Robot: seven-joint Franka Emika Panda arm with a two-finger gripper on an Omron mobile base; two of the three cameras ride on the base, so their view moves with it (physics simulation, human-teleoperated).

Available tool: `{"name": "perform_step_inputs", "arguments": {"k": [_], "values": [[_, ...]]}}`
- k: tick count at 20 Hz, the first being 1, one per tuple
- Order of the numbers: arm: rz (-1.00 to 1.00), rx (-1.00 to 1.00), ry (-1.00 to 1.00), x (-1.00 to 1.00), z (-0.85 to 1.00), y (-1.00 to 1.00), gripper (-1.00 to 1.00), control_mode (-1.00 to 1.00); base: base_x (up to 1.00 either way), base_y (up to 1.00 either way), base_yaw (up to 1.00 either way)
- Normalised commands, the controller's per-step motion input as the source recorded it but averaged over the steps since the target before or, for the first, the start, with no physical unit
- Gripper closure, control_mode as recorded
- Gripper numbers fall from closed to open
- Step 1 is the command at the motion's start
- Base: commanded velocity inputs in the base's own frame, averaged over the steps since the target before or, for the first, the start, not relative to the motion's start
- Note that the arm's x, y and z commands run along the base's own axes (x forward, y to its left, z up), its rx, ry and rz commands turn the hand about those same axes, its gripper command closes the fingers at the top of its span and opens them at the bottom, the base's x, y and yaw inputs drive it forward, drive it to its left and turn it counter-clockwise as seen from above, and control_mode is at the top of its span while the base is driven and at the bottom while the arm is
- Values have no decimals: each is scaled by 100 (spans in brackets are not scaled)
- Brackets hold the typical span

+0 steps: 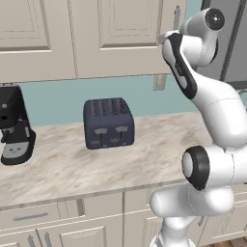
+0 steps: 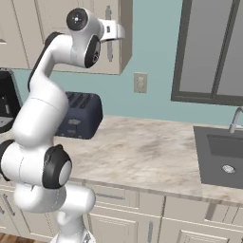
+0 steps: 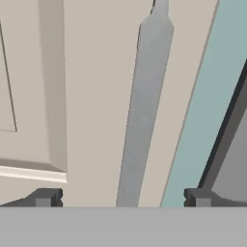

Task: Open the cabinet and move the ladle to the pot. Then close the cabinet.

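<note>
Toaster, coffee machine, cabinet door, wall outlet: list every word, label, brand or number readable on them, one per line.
None: no readable text anywhere.
toaster: front controls are blank grey shapes.
coffee machine: no markings.
cabinet, handle: plain.
wall outlet: blank.

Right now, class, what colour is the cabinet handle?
Silver-grey handle; clearest in the hand view.

The left base view and the right base view look from behind the arm, forward and down, and both see the toaster (image 1: 108,123) on the counter (image 1: 144,144), while the hand view looks from very close at the cabinet (image 3: 91,96) door's handle (image 3: 144,106).
</note>
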Motion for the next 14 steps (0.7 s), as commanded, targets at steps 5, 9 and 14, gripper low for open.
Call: {"name": "perform_step_inputs", "arguments": {"k": [5, 9, 14], "values": [[1, 0, 0, 33, 0, -10, -100, -100, 0, 0, 0], [3, 0, 0, 36, -4, -10, -100, -100, 0, 0, 0], [2, 0, 0, 35, -9, -4, -100, -100, 0, 0, 0]]}}
